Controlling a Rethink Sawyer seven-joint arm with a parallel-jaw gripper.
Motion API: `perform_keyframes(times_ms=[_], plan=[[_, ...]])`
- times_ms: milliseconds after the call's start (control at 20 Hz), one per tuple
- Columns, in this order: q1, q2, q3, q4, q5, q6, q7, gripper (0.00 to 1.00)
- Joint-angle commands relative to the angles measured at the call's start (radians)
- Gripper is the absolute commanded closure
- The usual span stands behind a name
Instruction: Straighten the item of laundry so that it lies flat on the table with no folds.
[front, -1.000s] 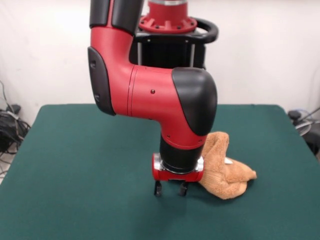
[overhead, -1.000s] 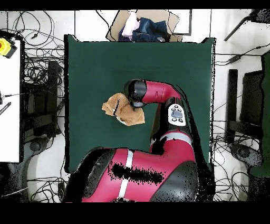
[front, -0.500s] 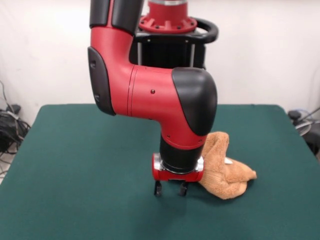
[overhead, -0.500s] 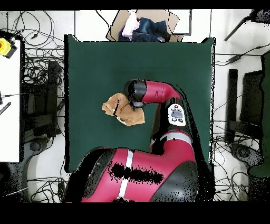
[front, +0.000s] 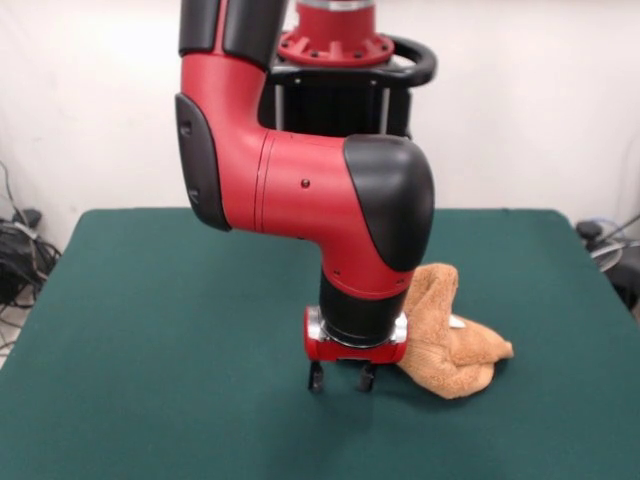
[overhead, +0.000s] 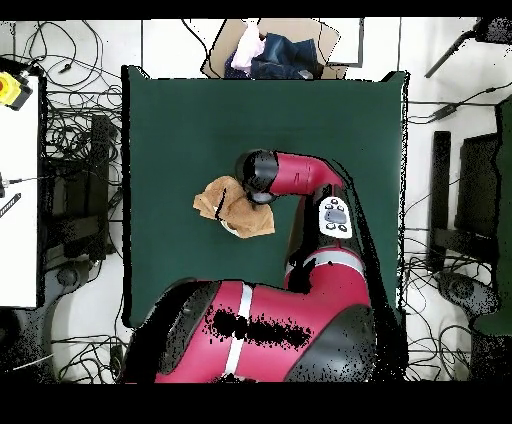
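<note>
Your claw (front: 340, 377) hung just over the table (front: 150, 330) with its two dark fingertips (front: 316, 378) wide apart and nothing between them. It held nothing. It sat just beside the towel (front: 450, 335), on the towel's left in the front view, not gripping it; whether a fingertip brushed the cloth you couldn't tell from here. The red collar and black wrist above the claw hid part of the towel's near edge.

The towel was orange-tan terry, bunched in a lump with one fold standing up and a lower lobe spread toward the table's right side in the front view. A small white tag (front: 456, 322) showed on it; no writing was readable there. From overhead the towel (overhead: 232, 208) lay crumpled near the table's middle, half under the arm's black elbow.

No brand marks or text were legible on the arm. A cardboard box (overhead: 270, 48) holding clothes sat past the table's far edge overhead.
</note>
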Motion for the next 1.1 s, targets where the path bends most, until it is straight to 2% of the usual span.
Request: perform_keyframes(times_ms=[50,350,500,750,1100], plan=[[-0.028,0.079,0.035,0.01,-0.001,-0.063,0.132,0.0],[-0.021,-0.119,0.021,0.142,0.013,0.022,0.12,0.0],[-0.014,-0.189,0.006,0.176,0.014,0.073,0.111,0.0],[-0.015,-0.256,0.005,0.192,0.023,0.129,0.1,0.0],[-0.018,-0.294,0.01,0.198,0.016,0.163,0.095,0.0]])
